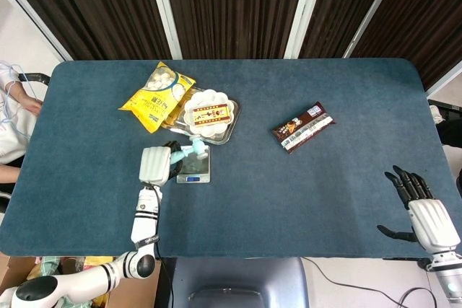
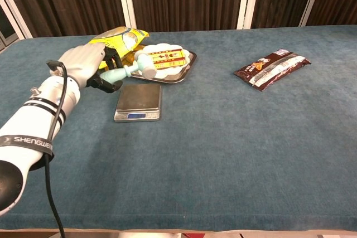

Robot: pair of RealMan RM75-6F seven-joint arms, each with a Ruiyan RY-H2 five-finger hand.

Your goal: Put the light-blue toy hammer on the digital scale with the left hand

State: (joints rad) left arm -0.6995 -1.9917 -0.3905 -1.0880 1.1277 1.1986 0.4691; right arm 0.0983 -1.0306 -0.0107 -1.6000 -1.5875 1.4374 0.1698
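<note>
The light-blue toy hammer (image 1: 191, 152) (image 2: 133, 69) is in the air, gripped by its handle in my left hand (image 1: 158, 163) (image 2: 87, 65). Its white head (image 2: 146, 64) hangs above the far edge of the digital scale (image 1: 195, 172) (image 2: 138, 102), a small silver platform with a blue display at its near edge. The hand sits just left of the scale, above the table. My right hand (image 1: 424, 212) hovers over the table's near right corner, fingers spread, holding nothing; it shows only in the head view.
Behind the scale lies a metal tray (image 1: 228, 127) (image 2: 187, 63) with a white dish of packaged snack, and a yellow bag (image 1: 157, 96) (image 2: 107, 44) beside it. A brown wrapped snack bar (image 1: 303, 126) (image 2: 271, 67) lies right of centre. A person's arm (image 1: 16, 99) shows at the left edge.
</note>
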